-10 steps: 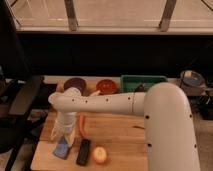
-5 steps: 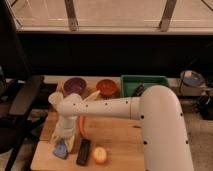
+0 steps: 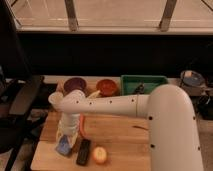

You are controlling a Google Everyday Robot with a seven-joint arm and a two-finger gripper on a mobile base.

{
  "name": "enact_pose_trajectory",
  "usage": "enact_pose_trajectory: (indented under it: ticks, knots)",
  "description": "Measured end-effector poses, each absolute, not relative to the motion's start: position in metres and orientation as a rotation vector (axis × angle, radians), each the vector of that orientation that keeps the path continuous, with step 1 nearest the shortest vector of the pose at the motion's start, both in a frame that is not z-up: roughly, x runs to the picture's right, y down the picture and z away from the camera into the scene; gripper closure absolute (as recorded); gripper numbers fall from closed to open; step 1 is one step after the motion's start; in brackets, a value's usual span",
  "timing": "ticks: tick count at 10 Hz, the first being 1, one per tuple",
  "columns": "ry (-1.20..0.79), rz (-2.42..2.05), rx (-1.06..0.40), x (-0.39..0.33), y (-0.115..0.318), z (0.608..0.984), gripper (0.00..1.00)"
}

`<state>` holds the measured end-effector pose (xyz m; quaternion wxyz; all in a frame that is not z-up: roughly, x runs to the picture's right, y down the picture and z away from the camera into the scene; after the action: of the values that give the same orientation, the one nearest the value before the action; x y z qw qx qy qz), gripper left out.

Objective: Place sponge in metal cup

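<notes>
White robot hand (image 3: 66, 139) down at flat blue-grey sponge (image 3: 63, 148) on wooden table (image 3: 122, 145); can't tell whether it grips. Narrow black block (image 3: 83, 152) just beside.

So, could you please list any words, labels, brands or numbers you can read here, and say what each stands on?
None: no readable text shows anywhere.
The pincer, low over the sponge at the wooden board's left end, shows no lettering, nor does the green bin.
</notes>
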<state>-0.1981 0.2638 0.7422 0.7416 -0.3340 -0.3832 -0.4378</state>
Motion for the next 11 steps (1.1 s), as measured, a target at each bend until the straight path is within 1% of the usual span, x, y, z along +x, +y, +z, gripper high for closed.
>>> enact_pose_trajectory:
  ticks: [1,2,3,6,8,9,11]
  knots:
    - [-0.808,-0.957,-0.712,-0.186,0.245,0.739,0.93]
    - [-0.783,-0.954,-0.699,-0.176,0.233,0.738,0.99]
    - [-0.766,-0.944,-0.683,-0.169,0.222,0.739,1.00]
    - [-0.692,-0.920,-0.627,-0.141,0.159,0.750,1.00]
    - [-0.650,-0.878,-0.565,-0.108,0.094,0.761,1.00]
    - [-0.651,-0.863,-0.547,-0.089,0.070,0.764,1.00]
    - [-0.661,-0.849,-0.522,-0.063,0.042,0.768,1.00]
